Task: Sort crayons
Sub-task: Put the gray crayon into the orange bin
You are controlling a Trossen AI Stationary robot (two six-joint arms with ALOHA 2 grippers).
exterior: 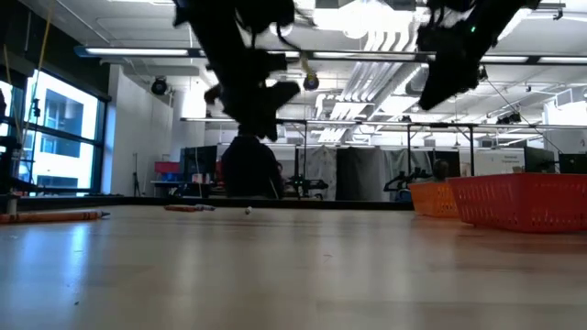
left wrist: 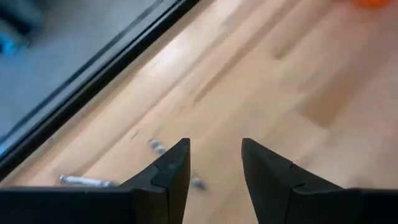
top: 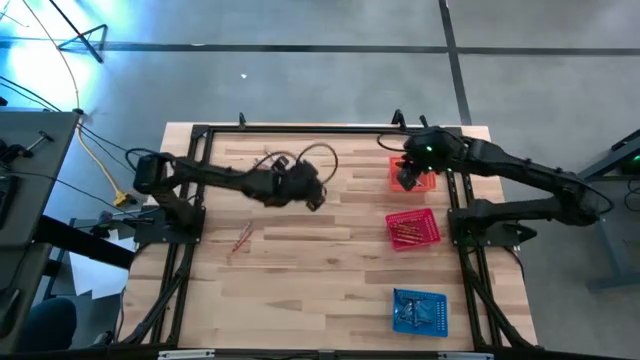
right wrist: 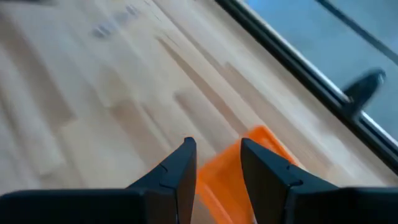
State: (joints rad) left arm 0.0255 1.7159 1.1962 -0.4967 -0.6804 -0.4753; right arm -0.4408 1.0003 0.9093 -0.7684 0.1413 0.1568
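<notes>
crayons [top: 242, 239]: thin reddish/orange sticks, loose cluster lying flat on bare wood, table's left-middle | more crayons [top: 268, 160]: few near far edge, by left arm | grey crayons [left wrist: 87, 181]: lying flat near table edge | crayons in baskets [top: 410, 232]: thin sticks in red basket, details unclear

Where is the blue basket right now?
In the high view, the blue basket sits on the table's right side near the front edge, below the red basket and apart from it, far from both arms.
</notes>
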